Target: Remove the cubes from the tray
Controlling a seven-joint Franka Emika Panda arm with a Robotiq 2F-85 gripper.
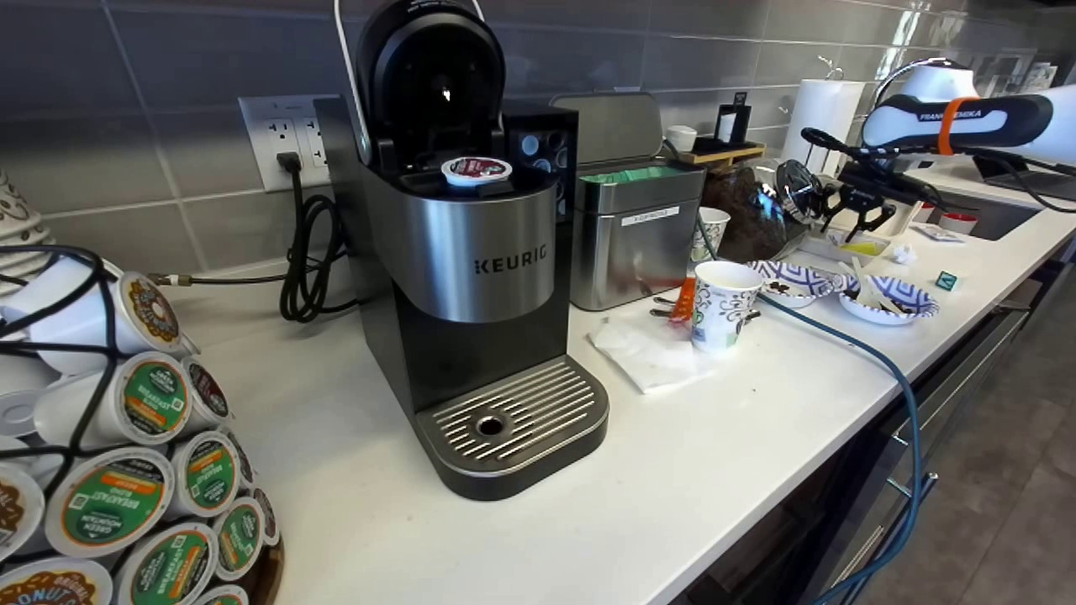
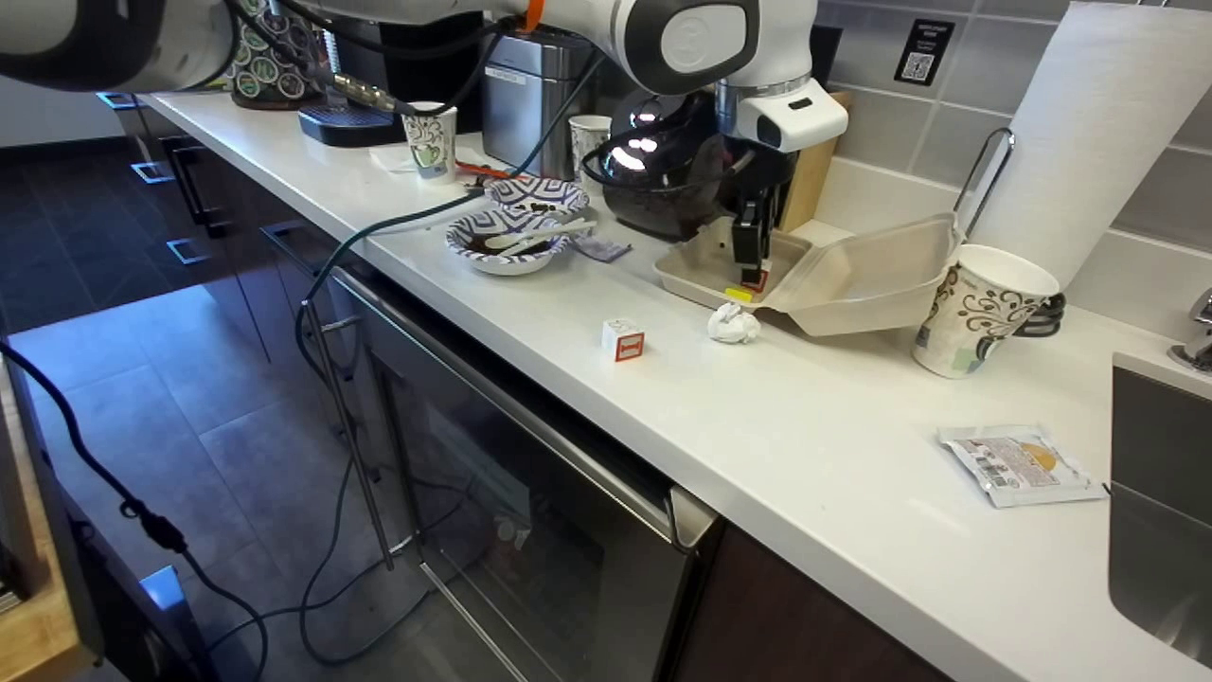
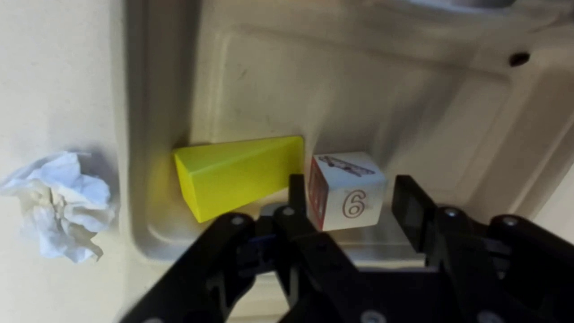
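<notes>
A white cube (image 3: pixel 352 193) with a printed 6 and a red side sits in the beige tray (image 3: pixel 358 89). A yellow block (image 3: pixel 242 172) lies beside it. In an exterior view the tray (image 2: pixel 674 270) shows the yellow block (image 2: pixel 739 295) at its front edge and the cube's red side (image 2: pixel 757 280). My gripper (image 3: pixel 352 197) is open, its fingers on either side of the white cube. A gap shows at the right finger; the left finger is close to the cube, contact unclear. In an exterior view the gripper (image 2: pixel 753 251) points down into the tray. Another cube (image 2: pixel 622 339) sits on the counter.
Crumpled paper (image 2: pixel 733 324) lies in front of the tray. The open lid (image 2: pixel 876 275) extends toward a paper cup (image 2: pixel 980 308). A dark round pot (image 2: pixel 663 175) stands behind; patterned bowls (image 2: pixel 511 242) stand beside. A packet (image 2: pixel 1027 464) lies near the sink (image 2: pixel 1160 511).
</notes>
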